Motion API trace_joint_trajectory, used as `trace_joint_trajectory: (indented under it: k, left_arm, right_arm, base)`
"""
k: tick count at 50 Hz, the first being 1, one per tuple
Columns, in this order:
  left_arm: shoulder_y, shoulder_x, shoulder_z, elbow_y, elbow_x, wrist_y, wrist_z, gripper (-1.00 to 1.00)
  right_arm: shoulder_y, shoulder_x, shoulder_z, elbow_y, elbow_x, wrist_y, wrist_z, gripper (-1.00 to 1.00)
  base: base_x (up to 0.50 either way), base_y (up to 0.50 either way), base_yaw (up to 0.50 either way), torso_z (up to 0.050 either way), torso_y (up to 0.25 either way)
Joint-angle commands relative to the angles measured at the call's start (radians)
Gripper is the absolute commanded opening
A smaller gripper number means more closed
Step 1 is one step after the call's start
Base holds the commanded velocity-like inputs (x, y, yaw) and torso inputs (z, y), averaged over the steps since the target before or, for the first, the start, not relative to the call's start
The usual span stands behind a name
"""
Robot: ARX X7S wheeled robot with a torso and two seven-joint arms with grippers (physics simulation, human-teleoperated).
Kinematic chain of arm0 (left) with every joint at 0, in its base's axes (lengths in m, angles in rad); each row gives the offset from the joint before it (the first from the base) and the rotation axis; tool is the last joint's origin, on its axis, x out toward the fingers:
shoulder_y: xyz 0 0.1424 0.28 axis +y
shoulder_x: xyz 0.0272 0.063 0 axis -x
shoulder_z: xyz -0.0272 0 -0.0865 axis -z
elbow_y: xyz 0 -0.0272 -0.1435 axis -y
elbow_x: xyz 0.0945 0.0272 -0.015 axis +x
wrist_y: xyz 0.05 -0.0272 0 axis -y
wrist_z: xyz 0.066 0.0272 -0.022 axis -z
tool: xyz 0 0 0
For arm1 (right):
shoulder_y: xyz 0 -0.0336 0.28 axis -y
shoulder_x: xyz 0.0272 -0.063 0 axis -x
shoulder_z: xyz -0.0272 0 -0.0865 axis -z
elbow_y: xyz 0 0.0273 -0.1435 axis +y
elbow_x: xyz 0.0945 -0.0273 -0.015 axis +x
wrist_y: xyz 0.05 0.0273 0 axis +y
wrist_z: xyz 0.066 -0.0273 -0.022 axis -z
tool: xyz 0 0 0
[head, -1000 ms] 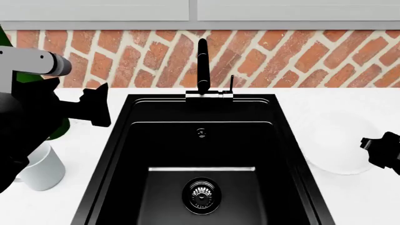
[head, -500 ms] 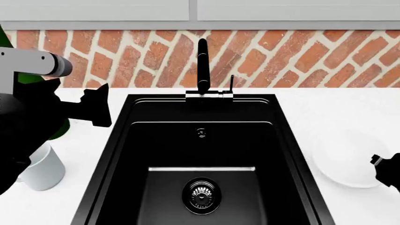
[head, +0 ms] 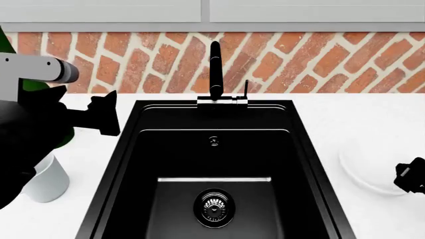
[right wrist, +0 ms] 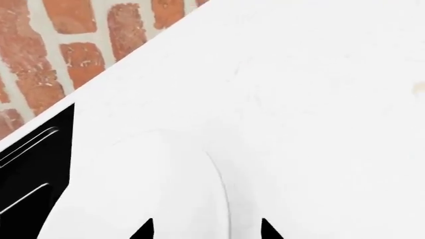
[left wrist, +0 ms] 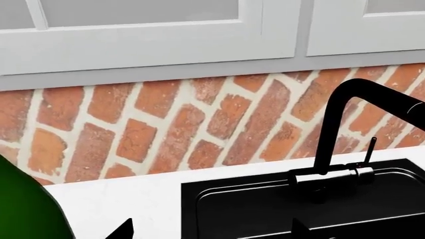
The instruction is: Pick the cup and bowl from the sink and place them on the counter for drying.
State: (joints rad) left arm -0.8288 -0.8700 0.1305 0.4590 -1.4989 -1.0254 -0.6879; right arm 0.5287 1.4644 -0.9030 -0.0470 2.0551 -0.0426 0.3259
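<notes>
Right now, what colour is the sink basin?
Matte black, faucet included; the sink shows best in the head view.

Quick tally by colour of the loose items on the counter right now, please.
White: 2, the cup left of the sink and the bowl right of it.
Green: 1, the bottle behind the cup.
Total: 3.

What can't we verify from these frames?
- Cup: head view, the left arm covers its upper left; handle unseen.
- Bowl: head view, right gripper overlaps its edge; contact unclear.
- Left gripper: only fingertips show at the wrist view's edge.
</notes>
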Motion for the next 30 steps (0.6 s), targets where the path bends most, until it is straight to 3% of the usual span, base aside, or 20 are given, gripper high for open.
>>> trace_joint_trajectory:
  k: [1,11,26,30]
  left_arm:
    - [0.039,-0.018,-0.035,0.000,-0.005,0.026,0.033,1.00]
    - [0.032,-0.009,-0.024,-0.001,-0.002,0.024,0.025,1.00]
    - [0.024,0.007,-0.007,-0.005,0.007,0.026,0.018,1.00]
    - [0.040,-0.001,-0.015,-0.002,0.009,0.034,0.029,1.00]
  right_arm:
    - [0.022,0.015,0.038,-0.037,-0.069,-0.017,0.042,1.00]
    - [0.060,0.028,0.073,-0.073,-0.156,-0.065,0.107,1.00]
    - [0.173,-0.006,0.129,-0.146,-0.284,0.089,0.135,1.00]
    - [0.147,0.071,0.117,-0.280,-0.282,0.057,0.169,1.00]
  base:
    - [0.00,0.00,0.00,0.000,0.000]
    - [0.00,0.00,0.00,0.000,0.000]
    - [0.00,0.00,0.00,0.000,0.000]
    - [0.00,0.00,0.00,0.000,0.000]
